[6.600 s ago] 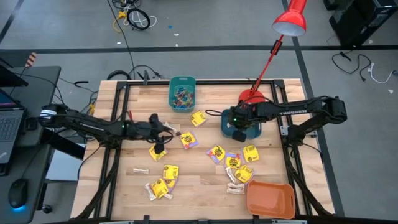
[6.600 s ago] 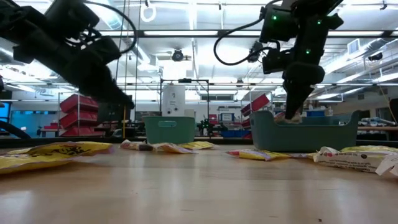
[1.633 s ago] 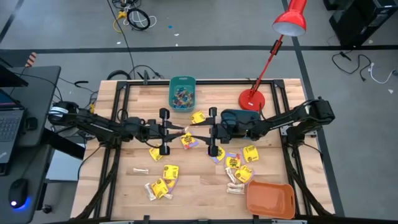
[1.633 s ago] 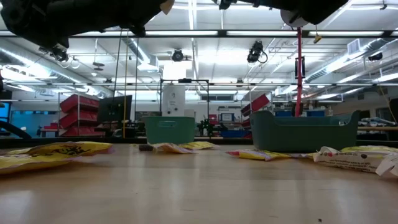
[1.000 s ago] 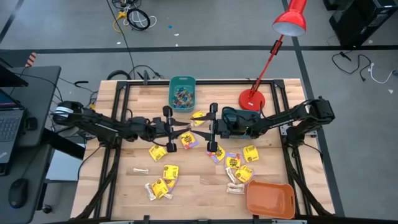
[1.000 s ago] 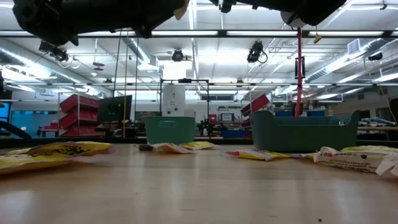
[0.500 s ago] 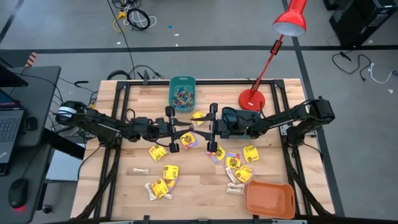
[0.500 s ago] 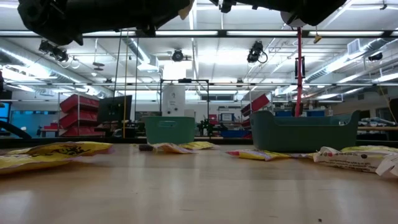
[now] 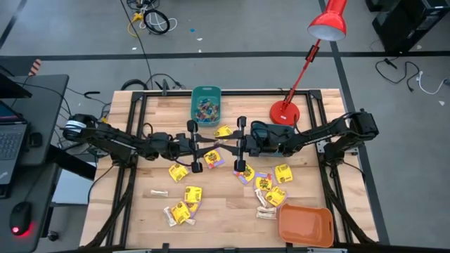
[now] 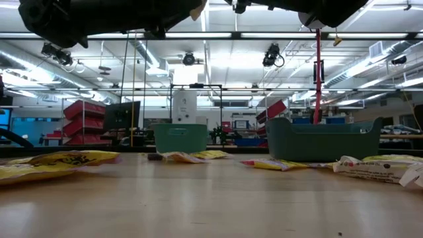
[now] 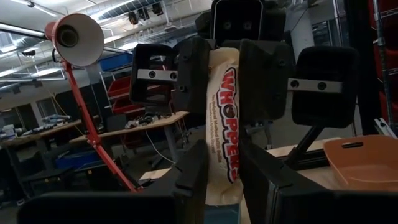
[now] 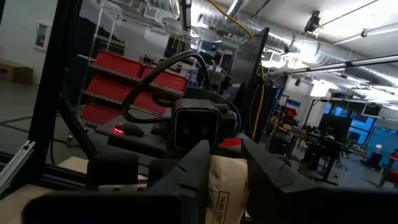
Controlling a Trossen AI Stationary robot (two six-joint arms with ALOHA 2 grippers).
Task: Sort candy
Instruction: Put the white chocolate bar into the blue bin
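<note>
A pale stick-shaped candy packet with red print [image 11: 224,124] hangs in the air over the table's middle [image 9: 216,150], between my two grippers, which face each other. My left gripper [image 11: 221,180] is shut on one end and my right gripper [image 12: 225,165] on the other. Yellow square candy packets [image 9: 191,195] and more pale sticks [image 9: 266,211] lie flat on the wood near the front. Tiny colourful pieces fill the teal bin [image 9: 206,105] at the back. My left gripper pinches the stick packet's end nearest it [image 11: 217,186] between its two fingers, coming level from the table's left, fingers along the packet. The packet is lifted clear of the table. My right gripper pinches the packet's opposite end [image 11: 222,68] between its two fingers [image 11: 193,74], coming level from the table's right. The packet [image 12: 225,186] spans the gap between the two grippers.
A dark teal bin [image 9: 271,137] sits under my right arm, next to a red desk lamp's base [image 9: 285,111]. An orange bin [image 9: 306,225] stands at the front right corner. Bare wood lies at the front left.
My left gripper has moved a little toward the table's right edge with the stick packet, bringing its free end between my right gripper's fingers. The candy on the table has not moved.
</note>
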